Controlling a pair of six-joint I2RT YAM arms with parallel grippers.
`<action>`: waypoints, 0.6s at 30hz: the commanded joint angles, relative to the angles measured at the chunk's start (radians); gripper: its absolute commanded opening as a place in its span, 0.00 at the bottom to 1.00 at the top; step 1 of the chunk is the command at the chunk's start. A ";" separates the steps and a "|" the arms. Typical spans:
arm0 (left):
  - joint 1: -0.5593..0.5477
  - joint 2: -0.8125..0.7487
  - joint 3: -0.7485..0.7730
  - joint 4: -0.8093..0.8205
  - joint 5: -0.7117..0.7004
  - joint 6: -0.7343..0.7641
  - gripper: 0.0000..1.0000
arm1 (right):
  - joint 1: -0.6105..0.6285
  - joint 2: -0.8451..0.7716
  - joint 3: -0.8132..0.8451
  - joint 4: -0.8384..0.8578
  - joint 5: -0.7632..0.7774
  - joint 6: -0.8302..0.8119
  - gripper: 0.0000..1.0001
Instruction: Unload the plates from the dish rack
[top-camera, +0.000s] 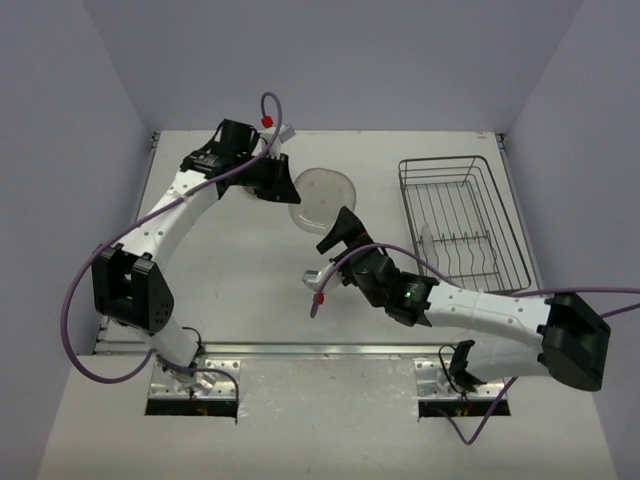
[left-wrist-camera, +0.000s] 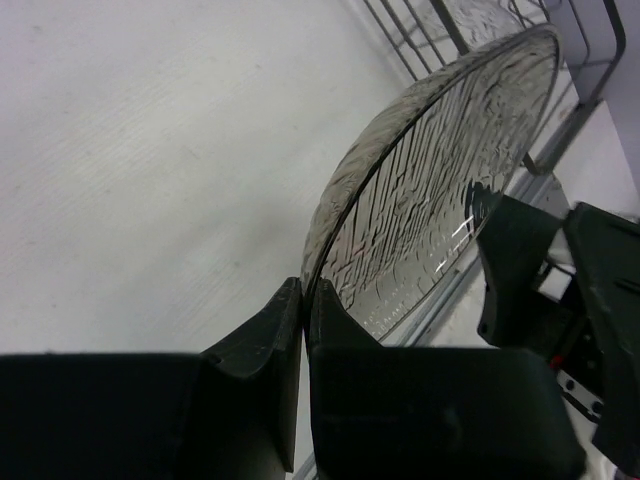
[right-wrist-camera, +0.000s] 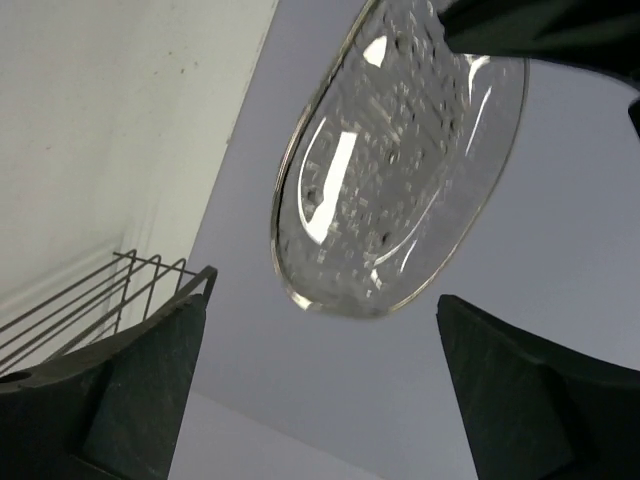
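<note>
- Clear plate (top-camera: 325, 195) in mid-air over worktop (top-camera: 230, 290) centre, left of dish rack (top-camera: 445, 160); near flat, slightly tilted.
- L gripper (left-wrist-camera: 303, 300) clamped on its rim; R gripper (top-camera: 335, 232) spread apart beside it.
- At least 3 plates total: 2nd plate (top-camera: 428, 245) on edge in the rack.

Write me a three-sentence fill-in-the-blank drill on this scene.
1. The left pincer is shut on the rim of the ___ plate.
2. The right pincer is ___, gripping nothing.
3. Seen from above, the rack stands to the ___ of the plate.

Missing words: clear; open; right.
</note>
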 joint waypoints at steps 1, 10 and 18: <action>0.187 0.026 0.025 0.059 0.016 -0.054 0.00 | -0.012 -0.028 0.100 -0.143 -0.003 0.190 0.99; 0.362 0.360 0.322 0.057 -0.067 -0.084 0.00 | -0.260 -0.006 0.267 -0.579 -0.139 0.679 0.99; 0.397 0.631 0.551 0.021 -0.060 -0.059 0.01 | -0.397 -0.024 0.377 -0.801 -0.262 0.902 0.99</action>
